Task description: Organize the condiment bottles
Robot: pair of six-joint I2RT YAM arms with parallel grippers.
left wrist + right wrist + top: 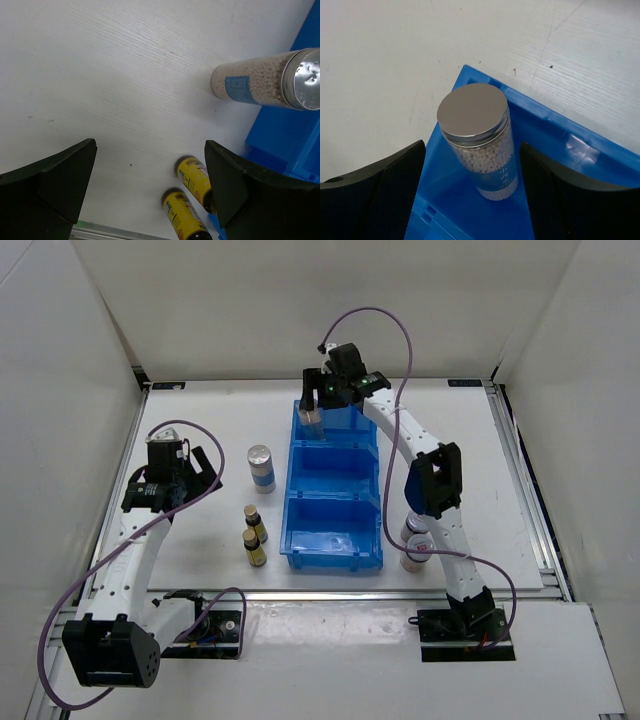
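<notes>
Blue label with pale characters on the silver-topped cylinder (480, 140) inside the bin, too small to read. Similar blue patch on the second cylinder (252, 82), no writing legible. Yellow labels with dark print on one amber bottle (192, 179) and the other amber bottle (181, 215), also unreadable. White desk (200, 430), faintly grained and speckled, with metal rails along its edges and plain white walls on three sides. Blue three-compartment bin (335, 530) at mid-desk, running from 12 to 6 o'clock. First cylinder: clear-walled, full of small white beads, flat metal lid; stands upright in the 12 o'clock compartment, toward its 10 o'clock corner. Right jaws parted to either side of it with a sliver of gap on each side, holding nothing. Second cylinder upright on the desk at 9 o'clock from the bin, near it. Both amber bottles gold-capped, upright, close together at 8 o'clock from the bin. Two white jars (417, 555) at 4 o'clock from the bin, half hidden behind the right arm. Left jaws spread wide above the desk at 9 o'clock, gripping nothing.
</notes>
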